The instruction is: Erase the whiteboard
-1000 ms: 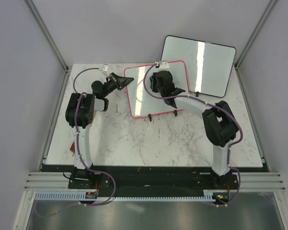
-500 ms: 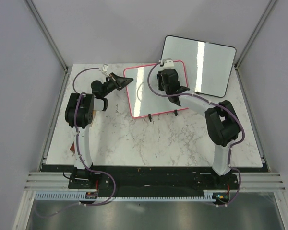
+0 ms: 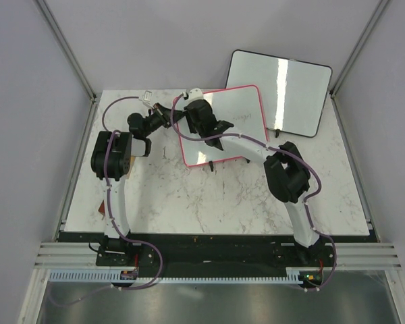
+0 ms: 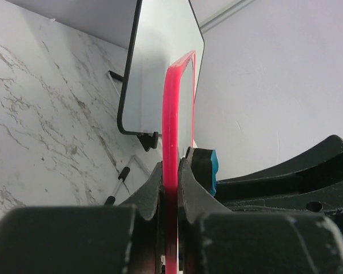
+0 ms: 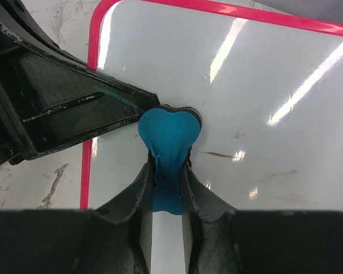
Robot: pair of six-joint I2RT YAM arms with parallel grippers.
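The pink-framed whiteboard (image 3: 239, 121) stands tilted at the back middle of the table, with faint handwriting near its right top. My left gripper (image 3: 170, 116) is shut on its left edge; the pink frame (image 4: 170, 137) runs between the jaws. My right gripper (image 3: 206, 121) is shut on a blue eraser (image 5: 167, 142), pressed against the board's white face (image 5: 257, 85) near its left side. A short dark smear (image 5: 220, 154) lies just right of the eraser.
A black-framed whiteboard (image 3: 278, 91) leans behind at the back right; it also shows in the left wrist view (image 4: 160, 63). Small black feet (image 3: 210, 165) stick out under the pink board. Marble tabletop (image 3: 209, 196) stretches toward the arm bases.
My right gripper with the eraser has swept left across the board, from its upper right to its left side. The left gripper has kept its hold on the frame.
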